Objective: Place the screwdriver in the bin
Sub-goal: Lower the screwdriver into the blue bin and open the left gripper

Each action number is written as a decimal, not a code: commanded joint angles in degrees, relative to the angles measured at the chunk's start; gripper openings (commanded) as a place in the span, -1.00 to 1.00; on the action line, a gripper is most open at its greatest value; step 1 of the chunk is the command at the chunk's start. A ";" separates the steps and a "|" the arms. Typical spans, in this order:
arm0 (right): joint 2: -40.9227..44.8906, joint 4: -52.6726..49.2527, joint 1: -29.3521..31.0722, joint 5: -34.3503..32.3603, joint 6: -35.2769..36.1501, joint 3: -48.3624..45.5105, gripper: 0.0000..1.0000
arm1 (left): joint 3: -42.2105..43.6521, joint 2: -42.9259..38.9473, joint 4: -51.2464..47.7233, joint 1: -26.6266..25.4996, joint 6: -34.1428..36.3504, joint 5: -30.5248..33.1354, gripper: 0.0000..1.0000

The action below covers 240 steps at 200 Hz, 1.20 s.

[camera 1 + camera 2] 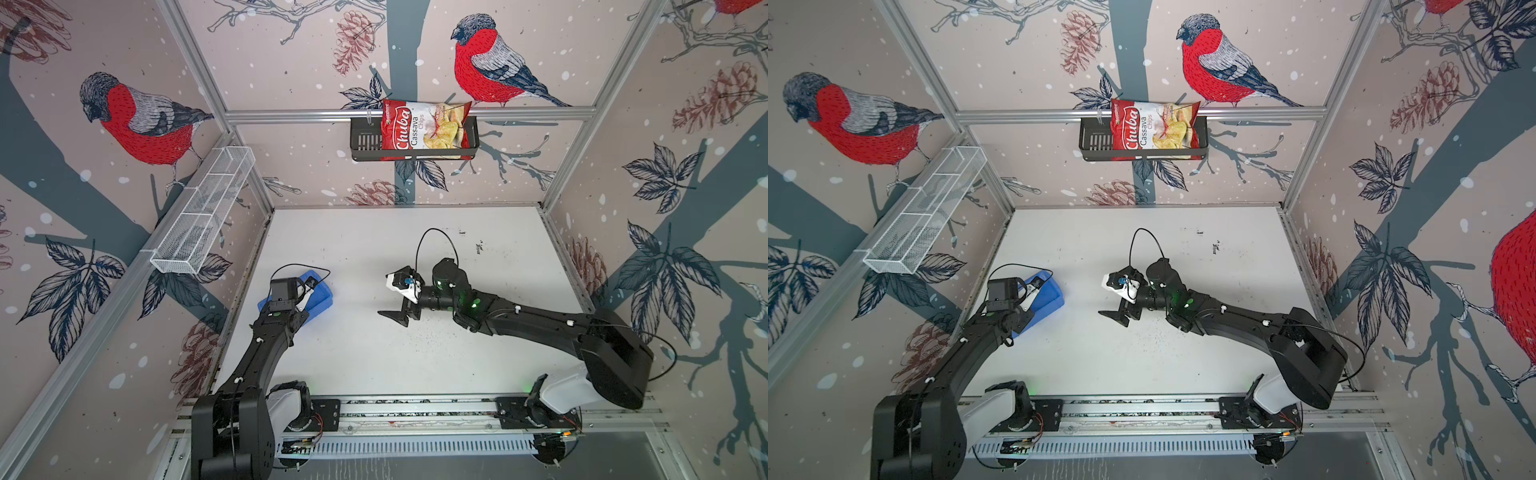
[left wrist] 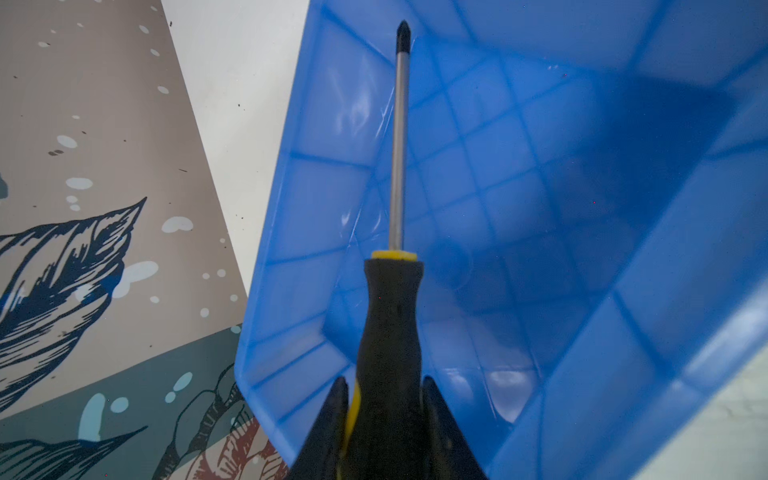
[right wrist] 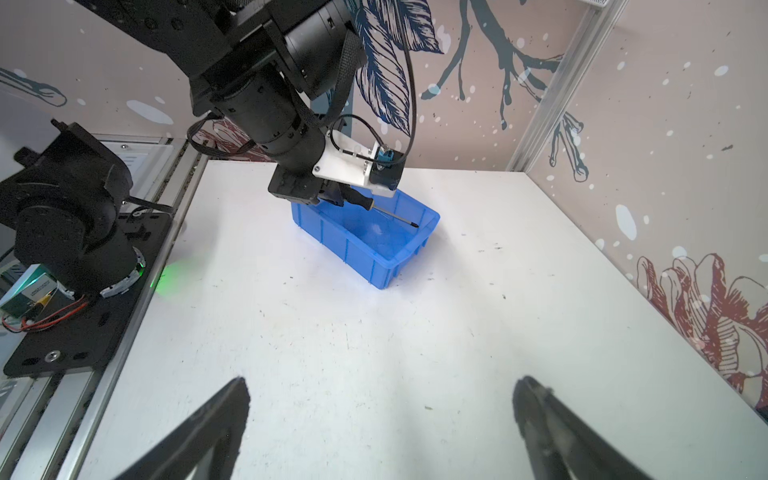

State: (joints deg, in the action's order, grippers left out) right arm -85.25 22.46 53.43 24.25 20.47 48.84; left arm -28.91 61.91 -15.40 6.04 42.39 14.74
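Observation:
My left gripper (image 2: pixel 384 380) is shut on the black handle of the screwdriver (image 2: pixel 390 324). Its silver shaft points out over the floor of the bright blue bin (image 2: pixel 540 208). In the right wrist view the screwdriver (image 3: pixel 365 203) hangs tilted just above the inside of the bin (image 3: pixel 374 253), tip near the right end wall, with the left gripper (image 3: pixel 332 195) over the far-left end. In both top views the bin (image 1: pixel 322 297) (image 1: pixel 1052 297) lies at the table's left, half under the left wrist. The right gripper (image 3: pixel 382 380) (image 1: pixel 388 297) hovers open and empty over mid-table.
A black slotted basket (image 1: pixel 365 141) on the back wall holds a red chips bag (image 1: pixel 419 129). A long white wire-mesh basket (image 1: pixel 203 212) hangs on the left wall, above and behind the bin. The arms' base rail (image 1: pixel 415 409) runs along the front edge.

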 commanded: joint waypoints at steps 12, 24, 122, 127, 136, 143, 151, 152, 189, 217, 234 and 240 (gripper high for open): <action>0.74 2.04 -0.22 0.18 -1.64 -0.59 0.99 | -0.10 0.63 1.70 0.38 -0.33 -0.93 -0.90; 0.96 2.47 -0.19 0.05 -1.99 -0.83 0.99 | -0.39 1.06 1.62 0.44 -0.45 -1.27 -0.86; 1.66 2.77 -0.58 -0.91 -1.48 -1.16 0.99 | -1.04 0.52 2.83 0.52 -3.58 -1.53 -0.40; 1.66 2.83 -0.52 -1.15 -1.55 -1.16 0.99 | -1.06 0.33 2.89 0.49 -3.63 -1.54 -0.35; 1.66 3.02 -0.62 -1.83 -1.74 -1.31 1.00 | -1.06 -0.02 3.00 0.48 -3.72 -1.48 -0.24; 1.69 3.36 -0.68 -2.47 -1.83 -1.59 0.99 | -0.94 -0.32 3.27 0.54 -3.79 -1.57 -0.16; 1.91 3.62 -0.78 -3.07 -1.91 -1.86 0.99 | -0.99 -0.47 3.46 0.49 -4.25 -1.92 -0.12; 1.92 3.63 -0.78 -3.12 -1.92 -1.88 0.99 | -1.03 -0.52 3.45 0.48 -4.34 -2.00 -0.12; 3.87 4.86 -1.70 -5.45 -3.38 -3.26 1.00 | -2.84 -1.29 1.60 0.54 -7.35 -4.87 0.15; 6.06 8.60 -3.20 -6.90 -6.95 -5.23 0.99 | -4.72 -3.13 2.06 0.55 -12.93 -9.96 0.33; 7.14 10.41 -4.24 -7.95 -8.99 -6.15 0.99 | -5.72 -4.28 3.83 0.44 -16.25 -13.89 0.41; 7.55 11.00 -4.50 -8.42 -9.56 -6.49 0.99 | -6.04 -4.57 4.60 0.38 -17.25 -15.66 0.43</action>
State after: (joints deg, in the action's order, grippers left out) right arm -79.09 28.12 49.80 18.11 14.90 43.31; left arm -33.58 58.39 -13.98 6.35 31.22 6.52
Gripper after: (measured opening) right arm 0.997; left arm 0.694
